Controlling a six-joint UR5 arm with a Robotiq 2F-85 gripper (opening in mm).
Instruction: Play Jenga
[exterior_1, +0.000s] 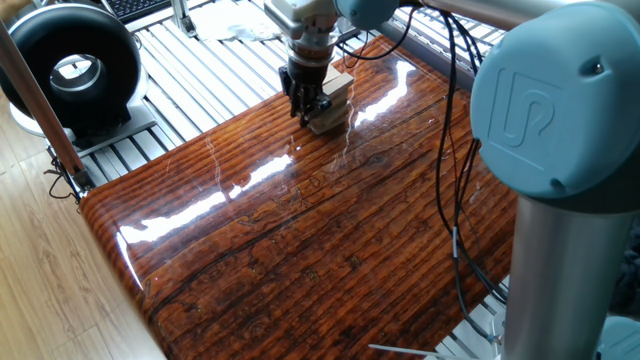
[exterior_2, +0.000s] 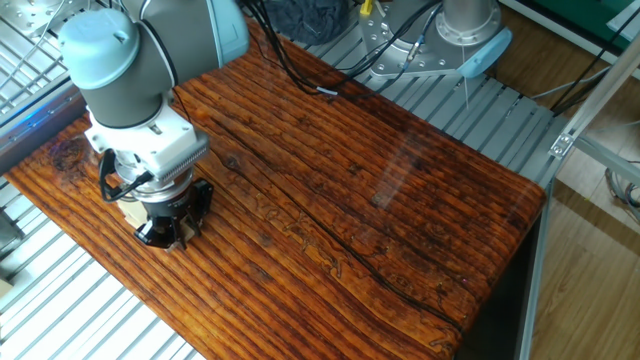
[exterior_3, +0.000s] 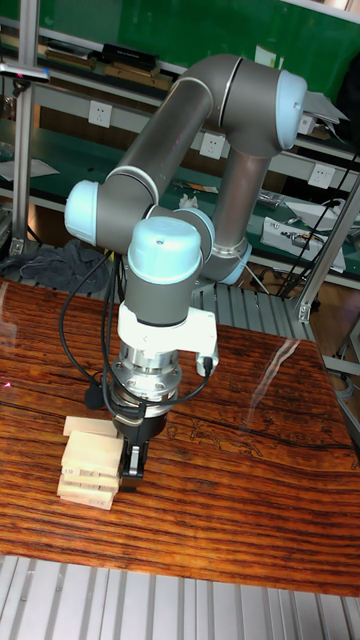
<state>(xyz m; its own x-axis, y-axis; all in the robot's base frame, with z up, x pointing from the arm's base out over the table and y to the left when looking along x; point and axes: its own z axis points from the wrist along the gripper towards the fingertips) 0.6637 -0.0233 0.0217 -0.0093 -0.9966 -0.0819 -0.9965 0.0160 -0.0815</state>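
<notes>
The Jenga tower (exterior_3: 88, 460) is a short stack of pale wooden blocks in crosswise layers, standing near one edge of the dark striped table (exterior_3: 230, 500). Its top block sits slightly askew. My gripper (exterior_3: 130, 468) points straight down, hard against the tower's side, with its black fingertips level with the lower layers. In one fixed view the tower (exterior_1: 333, 98) peeks out behind the gripper (exterior_1: 304, 110). In the other fixed view the gripper (exterior_2: 168, 232) hides nearly all of the tower (exterior_2: 129, 212). How far apart the fingers are does not show.
A black round fan-like device (exterior_1: 70, 68) stands on the slatted metal frame (exterior_1: 200, 80) beside the table. Cables (exterior_2: 300, 75) trail over the table's far edge. My own arm's grey base (exterior_2: 465, 25) is mounted beyond that edge.
</notes>
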